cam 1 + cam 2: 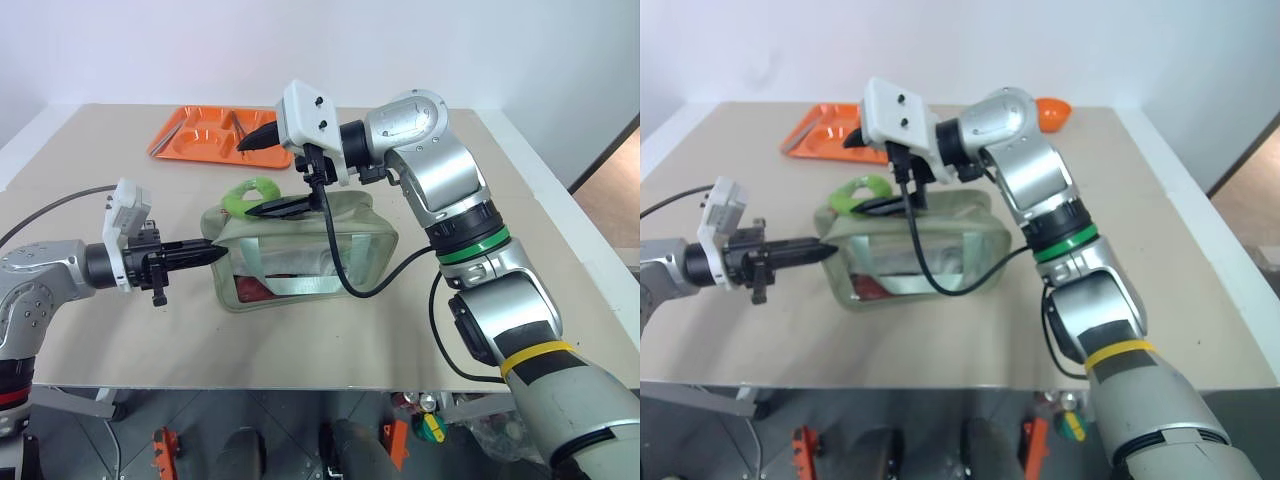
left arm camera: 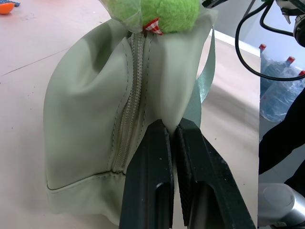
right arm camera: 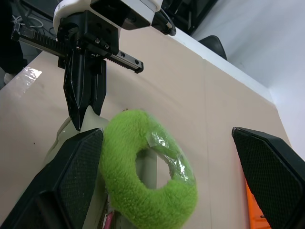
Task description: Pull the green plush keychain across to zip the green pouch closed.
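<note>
The pale green pouch (image 1: 300, 255) stands on the table with its zipper (image 2: 126, 114) running along the top. My left gripper (image 1: 222, 252) is shut on a fold of fabric at the pouch's left end (image 2: 164, 102). The green plush keychain (image 1: 250, 192), a fuzzy lime ring, sits at that same end on top of the pouch. My right gripper (image 1: 262, 175) hovers open over it, one finger (image 3: 76, 176) close beside the plush (image 3: 128, 181) and the other finger (image 3: 271, 176) well clear. I see no contact with the plush.
An orange compartment tray (image 1: 200, 135) lies at the back left and an orange bowl (image 1: 1052, 112) at the back. A black cable (image 1: 340, 260) from my right wrist hangs across the pouch's front. The table's near edge runs just in front of the pouch.
</note>
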Controlling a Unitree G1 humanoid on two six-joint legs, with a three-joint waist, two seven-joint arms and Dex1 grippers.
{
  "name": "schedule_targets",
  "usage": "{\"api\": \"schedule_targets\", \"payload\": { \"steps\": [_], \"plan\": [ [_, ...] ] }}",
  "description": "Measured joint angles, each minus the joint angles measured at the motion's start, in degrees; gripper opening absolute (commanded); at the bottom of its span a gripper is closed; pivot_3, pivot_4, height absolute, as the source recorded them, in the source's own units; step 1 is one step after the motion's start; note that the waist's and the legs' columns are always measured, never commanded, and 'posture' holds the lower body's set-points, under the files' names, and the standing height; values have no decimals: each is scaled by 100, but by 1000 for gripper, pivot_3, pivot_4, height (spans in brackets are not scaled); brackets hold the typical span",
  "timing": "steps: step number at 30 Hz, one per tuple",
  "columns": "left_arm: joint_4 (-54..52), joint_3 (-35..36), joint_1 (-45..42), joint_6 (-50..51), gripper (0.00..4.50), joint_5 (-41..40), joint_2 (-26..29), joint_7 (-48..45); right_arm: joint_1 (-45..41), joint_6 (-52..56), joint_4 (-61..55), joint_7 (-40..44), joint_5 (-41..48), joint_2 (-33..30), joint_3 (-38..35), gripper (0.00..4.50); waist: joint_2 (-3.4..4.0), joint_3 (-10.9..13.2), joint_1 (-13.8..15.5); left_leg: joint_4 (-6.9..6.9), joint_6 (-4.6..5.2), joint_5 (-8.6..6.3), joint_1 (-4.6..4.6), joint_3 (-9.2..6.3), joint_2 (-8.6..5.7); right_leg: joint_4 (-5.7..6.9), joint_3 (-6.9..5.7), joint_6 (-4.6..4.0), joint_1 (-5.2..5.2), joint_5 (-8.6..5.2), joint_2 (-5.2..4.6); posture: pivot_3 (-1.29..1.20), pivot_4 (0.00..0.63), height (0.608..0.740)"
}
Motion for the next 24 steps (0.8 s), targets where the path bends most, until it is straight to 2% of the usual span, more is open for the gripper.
{"api": "schedule_targets", "payload": {
  "steps": [24],
  "plan": [
    [-1,47,40,0,0,0,0,15,273,-276,387,-23,-318,87,64,4489,0,0,-9,-1,0,0,0,0,1,0,0,0,0,0,1,0,150,740]
  ]
}}
